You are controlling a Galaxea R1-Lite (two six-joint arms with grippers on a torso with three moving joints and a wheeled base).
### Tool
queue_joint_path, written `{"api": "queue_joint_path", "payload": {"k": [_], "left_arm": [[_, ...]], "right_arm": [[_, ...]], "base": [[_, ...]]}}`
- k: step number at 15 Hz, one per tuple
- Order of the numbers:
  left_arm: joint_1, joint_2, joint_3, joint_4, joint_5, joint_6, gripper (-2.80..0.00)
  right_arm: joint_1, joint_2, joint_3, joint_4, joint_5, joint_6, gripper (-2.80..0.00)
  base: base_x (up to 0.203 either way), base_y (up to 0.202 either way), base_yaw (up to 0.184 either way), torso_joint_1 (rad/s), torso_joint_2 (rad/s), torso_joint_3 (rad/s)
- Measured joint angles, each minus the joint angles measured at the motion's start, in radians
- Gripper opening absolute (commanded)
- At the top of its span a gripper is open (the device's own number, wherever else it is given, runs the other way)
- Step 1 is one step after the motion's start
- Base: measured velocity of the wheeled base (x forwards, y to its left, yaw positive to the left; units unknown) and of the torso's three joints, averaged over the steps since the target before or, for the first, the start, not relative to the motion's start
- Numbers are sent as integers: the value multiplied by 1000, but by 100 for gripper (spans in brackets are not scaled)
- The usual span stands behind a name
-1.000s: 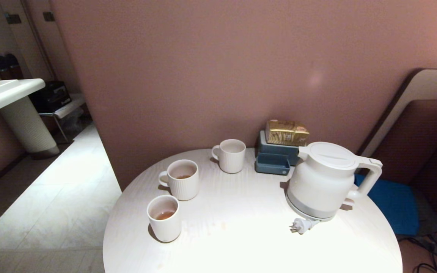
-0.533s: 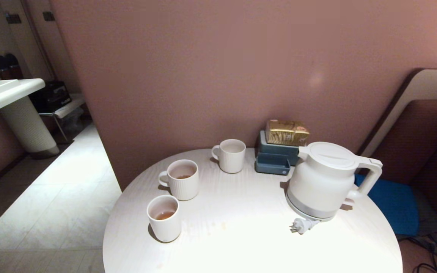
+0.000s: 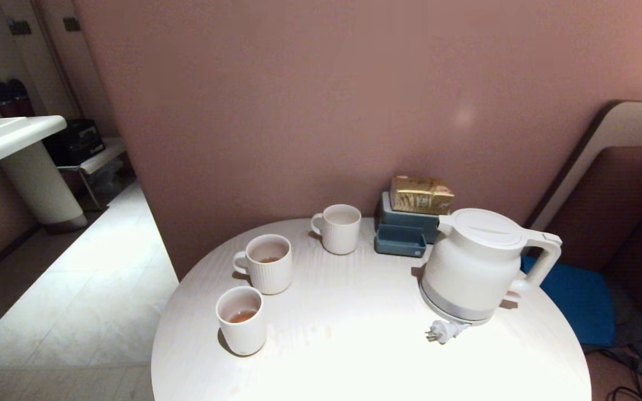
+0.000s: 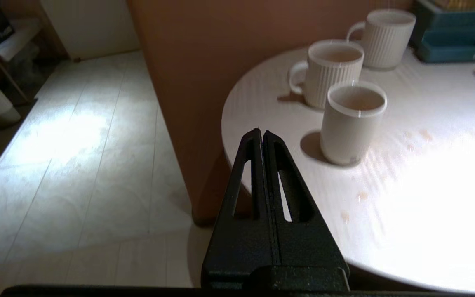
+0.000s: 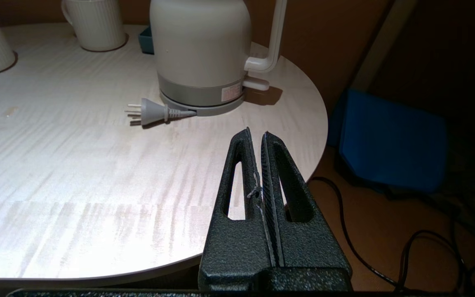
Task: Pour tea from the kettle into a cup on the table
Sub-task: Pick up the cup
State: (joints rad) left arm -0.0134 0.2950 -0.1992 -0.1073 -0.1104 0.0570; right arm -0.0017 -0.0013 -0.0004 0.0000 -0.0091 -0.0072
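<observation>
Head view first: the round table has the kettle on its base near the right edge, upright, plug lying loose just in front. The cup stands close to the left edge with a bit of tea in it. Two ribbed mugs run toward the back edge, and a blue box sits against the wall. The middle of the tabletop is open. Neither arm shows here.

Left wrist view: the left gripper is clenched on nothing, hanging off the table's left edge, over the floor, near the cup.

Right wrist view: the right gripper is pinched closed and empty at the near right edge, with the kettle ahead.
</observation>
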Motion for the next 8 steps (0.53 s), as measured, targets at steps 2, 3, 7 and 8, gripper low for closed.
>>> {"api": "queue_joint_path", "payload": {"k": [2, 3, 7, 8], "left_arm": [[-3, 136, -24, -109, -6, -4, -280], [-10, 213, -41, -154, -14, -16, -280], [-119, 505, -112, -221, -194, -121, -280], [-160, 567, -113, -226, -272, -130, -280]], "right_arm": [[0, 0, 0, 0, 0, 0, -280], [0, 0, 0, 0, 0, 0, -280], [0, 0, 0, -1, 0, -2, -280], [0, 0, 0, -1, 0, -3, -280]], "base": [[0, 0, 0, 0, 0, 0], [0, 0, 0, 0, 0, 0], [0, 0, 0, 0, 0, 0], [0, 0, 0, 0, 0, 0]]}}
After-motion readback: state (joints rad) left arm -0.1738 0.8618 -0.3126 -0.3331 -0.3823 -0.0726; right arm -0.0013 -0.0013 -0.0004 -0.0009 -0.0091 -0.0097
